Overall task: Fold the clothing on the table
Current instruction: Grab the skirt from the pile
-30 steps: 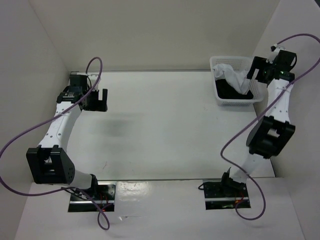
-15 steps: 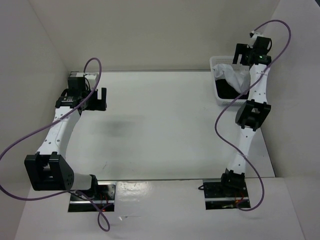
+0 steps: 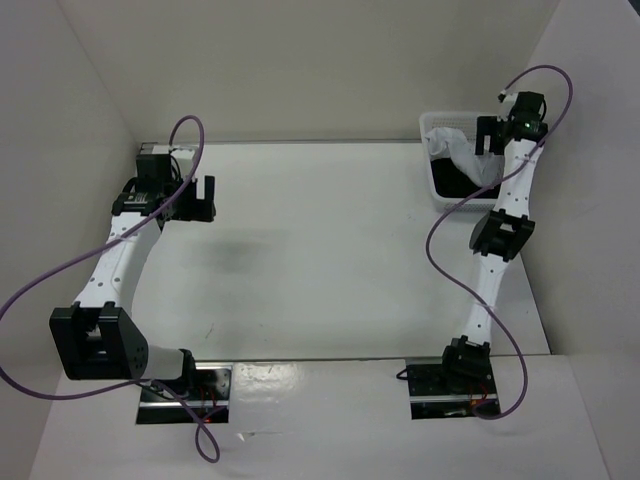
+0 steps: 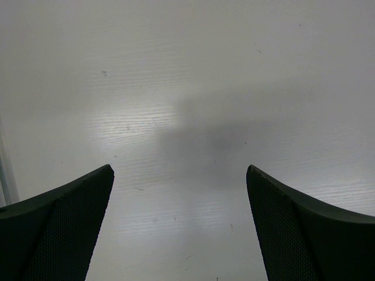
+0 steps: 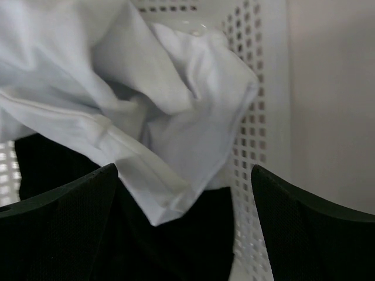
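Though speckled, white table [image 3: 320, 250], white walls [image 3: 300, 60]

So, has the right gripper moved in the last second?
Yes. The right gripper has swung left, from the basket's right rim to above the clothing inside it.

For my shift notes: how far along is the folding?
Nothing looks folded yet: the white garment lies crumpled in the basket over a black garment. In hand: the right pincer, open, hovers above it. Remaining: moving it onto the table and folding.
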Controlling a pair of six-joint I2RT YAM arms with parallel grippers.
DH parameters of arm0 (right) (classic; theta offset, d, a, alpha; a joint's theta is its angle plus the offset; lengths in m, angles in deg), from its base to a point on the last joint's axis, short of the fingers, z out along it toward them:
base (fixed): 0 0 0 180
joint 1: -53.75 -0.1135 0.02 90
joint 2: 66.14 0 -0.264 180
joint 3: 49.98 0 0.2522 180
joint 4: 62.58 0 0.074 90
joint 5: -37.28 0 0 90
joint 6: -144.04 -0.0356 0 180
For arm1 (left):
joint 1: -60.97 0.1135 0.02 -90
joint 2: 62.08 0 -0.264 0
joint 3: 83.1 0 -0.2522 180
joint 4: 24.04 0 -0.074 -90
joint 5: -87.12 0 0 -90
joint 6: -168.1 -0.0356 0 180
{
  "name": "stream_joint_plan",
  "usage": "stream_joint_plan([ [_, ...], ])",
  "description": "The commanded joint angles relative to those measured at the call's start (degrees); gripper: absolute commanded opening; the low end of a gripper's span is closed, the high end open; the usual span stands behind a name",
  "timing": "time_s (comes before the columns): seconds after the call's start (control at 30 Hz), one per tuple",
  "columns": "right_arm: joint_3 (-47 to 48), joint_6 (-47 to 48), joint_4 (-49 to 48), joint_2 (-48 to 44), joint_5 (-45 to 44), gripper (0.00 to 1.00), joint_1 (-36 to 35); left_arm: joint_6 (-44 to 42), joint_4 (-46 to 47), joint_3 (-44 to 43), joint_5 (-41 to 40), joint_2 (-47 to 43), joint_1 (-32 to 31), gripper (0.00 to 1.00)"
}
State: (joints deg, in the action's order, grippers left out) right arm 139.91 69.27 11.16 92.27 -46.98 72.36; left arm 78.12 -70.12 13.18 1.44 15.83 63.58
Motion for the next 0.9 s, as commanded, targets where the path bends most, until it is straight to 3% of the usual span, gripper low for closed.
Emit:
stream_joint_plan([
  [0.0,3.16,4.54,4.87,2.07,-1.78,0.98,0.11,-0.80,0.85,0.34,1.66,0.40,0.38,1.00],
  [0.07,3.16,5.07,5.66,2.60,-1.78,0.94,-0.51,-0.80,0.85,0.34,1.66,0.40,0.38,1.00],
  [0.2,3.16,5.08,6.20,3.22,-0.47,0.60,-0.51,-0.80,0.85,0.34,2.19,0.40,0.38,1.00],
  [0.3,3.16,6.48,7.42,3.75,0.67,0.45,-1.56,-1.33,0.85,0.34,2.19,0.40,0.38,1.00],
  [0.4,3.16,6.49,7.95,3.23,3.83,0.23,-1.56,-1.33,0.85,0.34,2.19,-0.13,0.38,1.00],
  [0.43,3.16,6.49,8.48,3.22,4.54,0.09,-1.56,-1.33,0.85,0.34,2.19,-0.13,0.38,1.00],
  [0.47,3.16,6.49,8.48,1.66,5.24,0.02,-2.08,-1.33,0.85,0.34,2.19,-0.13,0.38,1.00],
  [0.7,3.16,5.00,9.01,-13.26,16.13,0.00,-2.70,-1.33,0.85,0.34,2.71,-0.13,0.38,1.00],
  [0.87,3.16,3.76,7.96,-24.71,18.08,0.00,-6.65,-1.33,0.85,0.34,2.71,-0.65,0.38,1.00],
])
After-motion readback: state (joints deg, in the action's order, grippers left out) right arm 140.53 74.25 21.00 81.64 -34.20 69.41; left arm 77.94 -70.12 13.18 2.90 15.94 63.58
